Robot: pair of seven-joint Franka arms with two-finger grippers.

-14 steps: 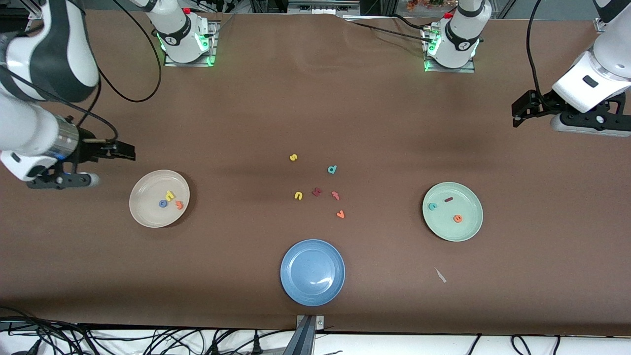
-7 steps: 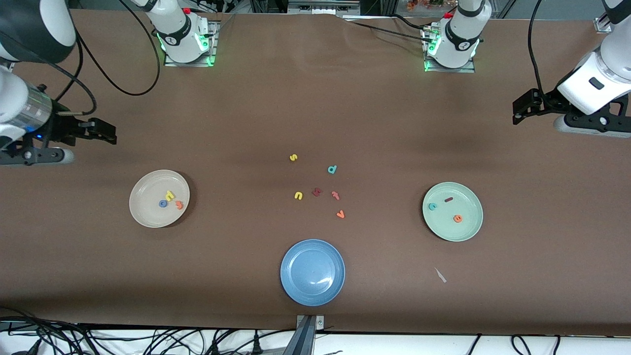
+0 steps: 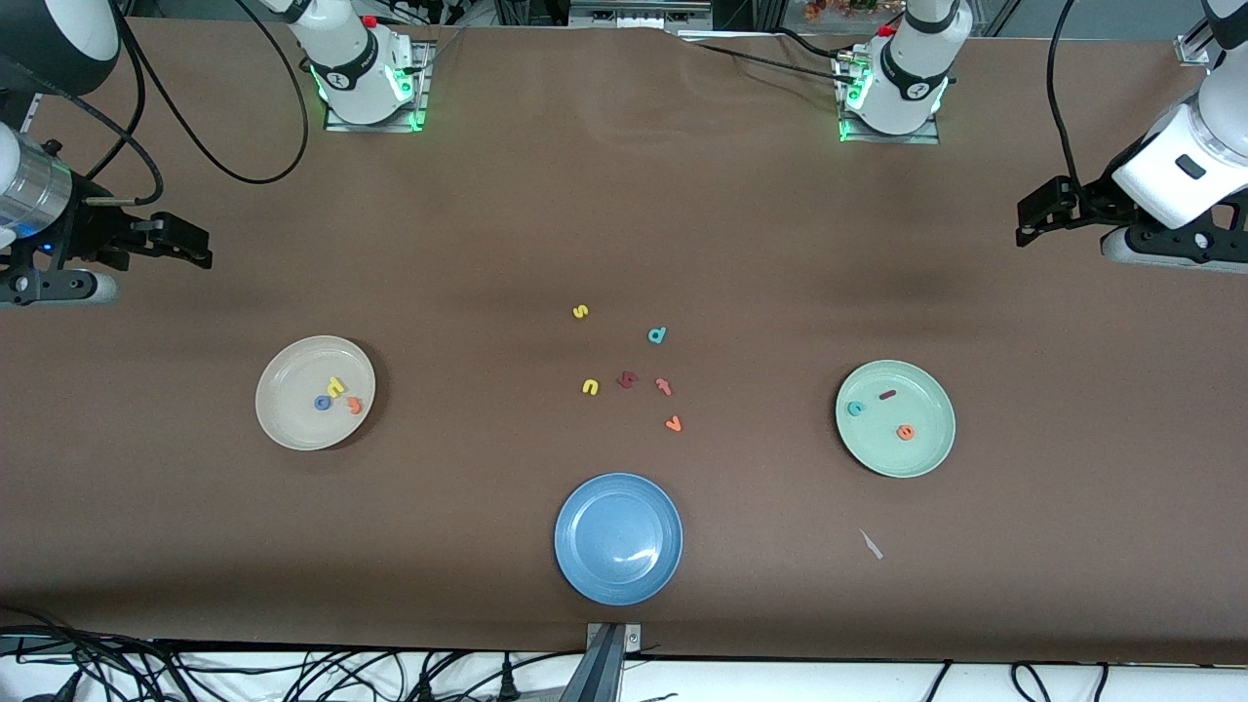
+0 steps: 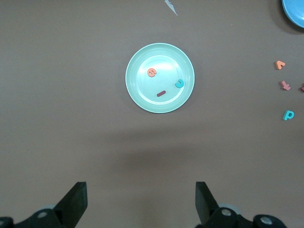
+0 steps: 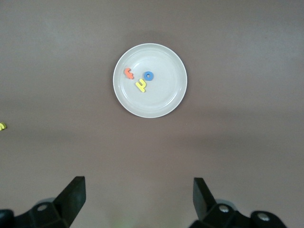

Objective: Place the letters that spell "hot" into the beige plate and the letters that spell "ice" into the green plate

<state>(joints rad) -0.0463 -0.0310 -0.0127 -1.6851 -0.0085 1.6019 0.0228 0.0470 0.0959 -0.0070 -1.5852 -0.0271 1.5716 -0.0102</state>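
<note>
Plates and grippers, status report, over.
Left gripper open, right gripper open, both empty at table ends. Beige plate holds h, o, t; green plate holds i, c, e. Nothing in the way.

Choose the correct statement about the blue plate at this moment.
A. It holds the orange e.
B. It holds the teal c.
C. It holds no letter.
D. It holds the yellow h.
C: the blue plate shows only its bare surface, while the yellow h lies in the beige plate, and the teal c and orange e lie in the green plate.
</note>
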